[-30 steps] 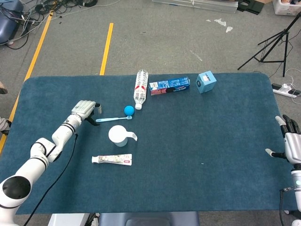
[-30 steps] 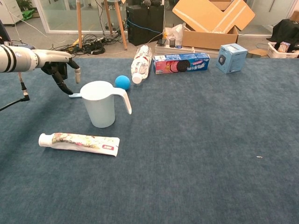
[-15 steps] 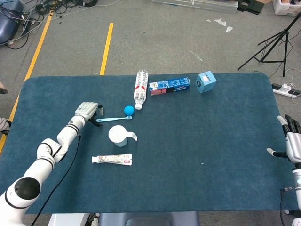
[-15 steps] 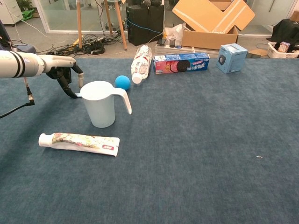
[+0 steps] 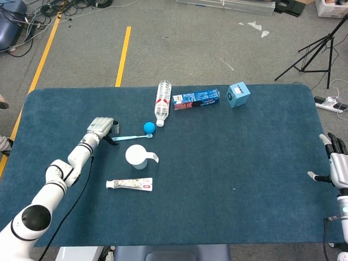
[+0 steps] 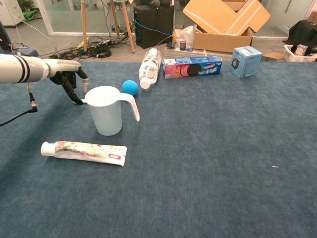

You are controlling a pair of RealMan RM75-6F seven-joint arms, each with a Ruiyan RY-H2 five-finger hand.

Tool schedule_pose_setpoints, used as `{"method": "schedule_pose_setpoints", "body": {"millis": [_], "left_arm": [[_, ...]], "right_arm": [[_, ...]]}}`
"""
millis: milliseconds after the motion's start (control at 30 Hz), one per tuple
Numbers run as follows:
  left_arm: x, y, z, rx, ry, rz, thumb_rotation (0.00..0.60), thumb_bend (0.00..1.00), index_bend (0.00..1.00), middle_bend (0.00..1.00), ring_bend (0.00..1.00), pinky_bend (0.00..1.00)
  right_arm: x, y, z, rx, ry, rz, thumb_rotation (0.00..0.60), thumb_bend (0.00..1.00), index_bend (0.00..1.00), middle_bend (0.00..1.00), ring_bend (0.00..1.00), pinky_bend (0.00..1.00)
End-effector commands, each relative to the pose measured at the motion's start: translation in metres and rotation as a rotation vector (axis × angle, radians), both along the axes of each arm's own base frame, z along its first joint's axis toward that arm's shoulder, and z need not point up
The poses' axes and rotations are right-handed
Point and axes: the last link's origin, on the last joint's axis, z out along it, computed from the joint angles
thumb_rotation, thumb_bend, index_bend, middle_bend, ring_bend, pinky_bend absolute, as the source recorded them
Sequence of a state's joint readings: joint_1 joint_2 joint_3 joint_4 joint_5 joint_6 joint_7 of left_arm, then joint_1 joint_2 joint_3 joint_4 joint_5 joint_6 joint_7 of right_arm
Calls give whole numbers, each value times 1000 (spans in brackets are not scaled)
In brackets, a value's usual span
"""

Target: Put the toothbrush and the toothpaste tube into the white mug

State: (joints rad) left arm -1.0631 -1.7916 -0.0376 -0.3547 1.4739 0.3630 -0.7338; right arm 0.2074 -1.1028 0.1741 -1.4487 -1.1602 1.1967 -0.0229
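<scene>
My left robot hand (image 5: 101, 128) sits over the handle end of the toothbrush (image 5: 132, 137), toward the left edge of the table (image 5: 244, 163). Fingers point down around that end; in the chest view the fingertips (image 6: 76, 97) reach the cloth right at the handle. I cannot tell whether they have closed on it or only bracket it.

Toothbrush lies flat, long axis running left to right, roughly parallel to the table's far edge. Head end points toward the blue ball (image 5: 149, 127), stopping just short of it. Handle end is the one at my hand.

White mug (image 5: 138, 156) stands upright just on the near side of the toothbrush, handle facing right. Toothpaste tube (image 5: 129, 184) lies flat nearer the front edge, same left-right axis, cap to the left.

My right robot hand (image 5: 336, 166) is at the far right edge, fingers spread, holding nothing, well apart from everything.

Judgement: the left arm is plainly the nearer one. Pinch at the handle end, then a short carry toward me to the mug.
</scene>
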Motion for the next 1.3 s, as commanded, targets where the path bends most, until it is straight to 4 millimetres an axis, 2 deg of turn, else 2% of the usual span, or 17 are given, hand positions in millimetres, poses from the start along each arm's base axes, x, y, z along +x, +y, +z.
{"method": "schedule_pose_setpoints", "body": {"millis": [33, 300, 633, 1300], "left_arm": [[0, 0, -1, -3, 3, 10, 600, 62, 509, 1000, 1000, 1000], [-1, 1, -4, -1, -5, 37, 600, 67, 510, 1000, 1000, 1000], [0, 2, -6, -4, -17, 66, 600, 229, 518, 1000, 1000, 1000], [-2, -1, -13, -23, -3, 79, 600, 237, 518, 1000, 1000, 1000]], "right_arm": [[0, 0, 0, 1, 0, 0, 600, 15, 109, 19, 11, 397], [-1, 0, 0, 1, -1, -3, 600, 15, 109, 19, 11, 397], [-2, -1, 1, -1, -3, -8, 600, 15, 109, 19, 11, 397], [-2, -1, 1, -2, -5, -9, 600, 15, 109, 19, 11, 397]]}}
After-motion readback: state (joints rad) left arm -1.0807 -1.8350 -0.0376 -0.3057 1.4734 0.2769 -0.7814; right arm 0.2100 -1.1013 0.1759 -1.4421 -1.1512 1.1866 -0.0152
